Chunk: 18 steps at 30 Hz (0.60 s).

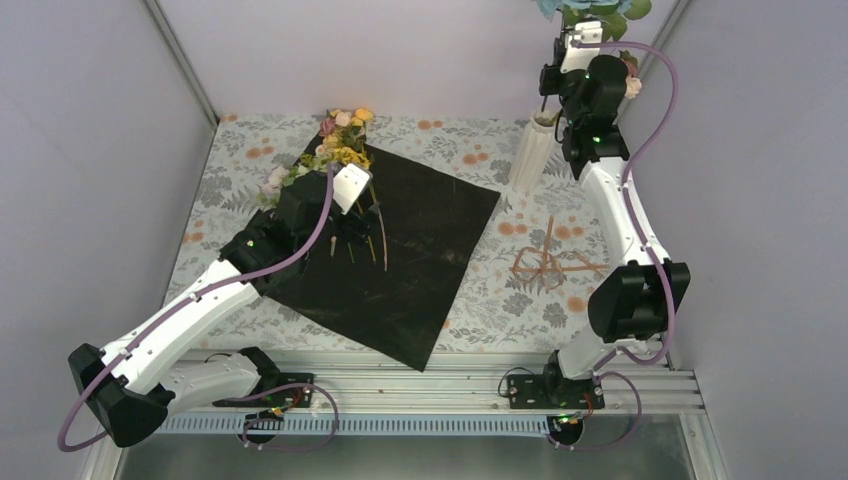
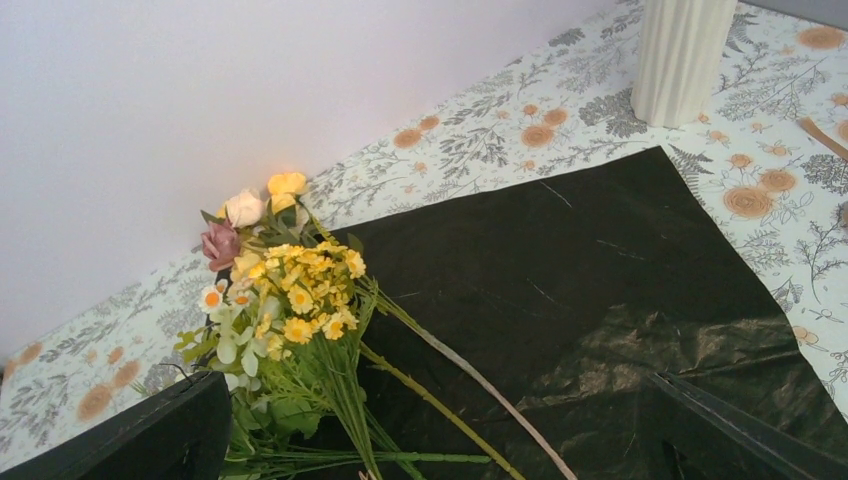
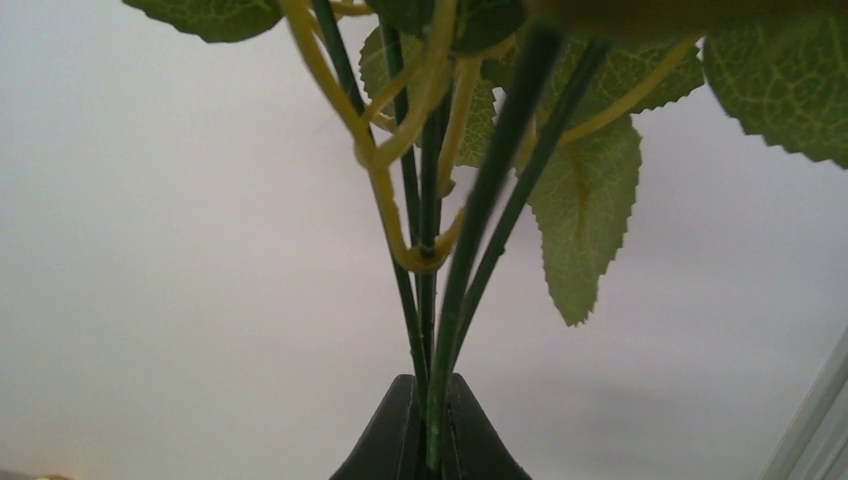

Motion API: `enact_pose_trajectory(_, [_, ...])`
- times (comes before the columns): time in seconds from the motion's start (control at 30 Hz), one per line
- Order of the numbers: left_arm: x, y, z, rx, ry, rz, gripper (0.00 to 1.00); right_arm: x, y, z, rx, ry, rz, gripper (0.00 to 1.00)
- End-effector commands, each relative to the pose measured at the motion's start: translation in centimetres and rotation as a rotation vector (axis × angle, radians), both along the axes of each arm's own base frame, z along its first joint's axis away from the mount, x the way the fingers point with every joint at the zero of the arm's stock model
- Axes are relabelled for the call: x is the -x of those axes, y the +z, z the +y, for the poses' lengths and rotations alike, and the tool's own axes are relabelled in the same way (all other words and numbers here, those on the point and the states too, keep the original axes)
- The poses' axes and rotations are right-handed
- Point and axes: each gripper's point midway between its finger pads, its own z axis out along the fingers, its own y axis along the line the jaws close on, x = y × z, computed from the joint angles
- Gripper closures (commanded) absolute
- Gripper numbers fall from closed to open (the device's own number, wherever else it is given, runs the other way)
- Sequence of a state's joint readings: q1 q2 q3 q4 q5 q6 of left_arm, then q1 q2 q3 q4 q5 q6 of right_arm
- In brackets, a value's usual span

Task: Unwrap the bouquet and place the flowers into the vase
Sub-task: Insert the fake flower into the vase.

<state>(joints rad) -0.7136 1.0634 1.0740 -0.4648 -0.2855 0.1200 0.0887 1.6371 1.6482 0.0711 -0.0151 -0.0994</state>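
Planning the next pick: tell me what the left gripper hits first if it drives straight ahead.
Probably the loose stems lying on the black sheet; the left gripper is open, facing them. Depth is unclear.

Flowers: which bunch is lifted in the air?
The blue-bloomed bunch, its stems clamped in the right end effector, raised near the vase; the yellow and pink bunch lies flat at the black sheet's corner.

Soft, even light filled the top view, and its shadows were faint. From the left wrist, the crinkled black sheet (image 2: 640, 370) gave off a dull glare while the yellow flowers (image 2: 300, 290) stood sharp. The right wrist view was dim and backlit, with the stems (image 3: 432, 380) dark and the leaves (image 3: 585, 220) soft-edged against pale grey.
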Motion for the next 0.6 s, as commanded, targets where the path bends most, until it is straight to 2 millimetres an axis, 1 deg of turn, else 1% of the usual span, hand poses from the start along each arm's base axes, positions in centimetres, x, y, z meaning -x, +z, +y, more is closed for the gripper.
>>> enact_pose_trajectory(0.0, [-0.2, -0.2, 0.0, -0.004, -0.001, -0.007, 0.0, 1.0, 3.7, -0.5, -0.027, -0.007, -0.098, 0.96])
enact_pose_trajectory(0.1, [-0.2, -0.2, -0.1, -0.002, -0.004, -0.005, 0.0, 0.7, 3.3, -0.9, -0.017, -0.025, -0.091, 0.96])
enact_pose_trajectory(0.23, [-0.1, -0.2, -0.1, 0.002, -0.007, -0.007, 0.0, -0.3, 1.7, -1.2, -0.017, -0.029, -0.05, 0.96])
enact_pose_trajectory(0.27, [0.0, -0.1, -0.1, 0.004, -0.007, -0.009, 0.0, -0.3, 1.6, -1.2, -0.019, -0.029, -0.047, 0.96])
enact_pose_trajectory(0.3, [0.0, -0.2, -0.1, 0.002, -0.007, -0.009, 0.0, -1.6, -0.4, -1.1, -0.019, -0.029, -0.004, 0.96])
enact_pose_trajectory(0.33, [0.0, -0.1, -0.1, 0.003, -0.009, -0.01, 0.0, -2.1, -1.2, -1.1, -0.018, -0.029, 0.016, 0.96])
enact_pose_trajectory(0.47, [0.0, -0.2, -0.1, 0.005, -0.012, -0.006, 0.0, -3.2, -4.0, -1.3, -0.036, -0.044, 0.104, 0.96])
enact_pose_trajectory(0.57, [0.1, -0.2, -0.2, 0.006, -0.015, -0.006, 0.0, -3.3, -5.4, -1.6, -0.061, -0.063, 0.149, 0.96])
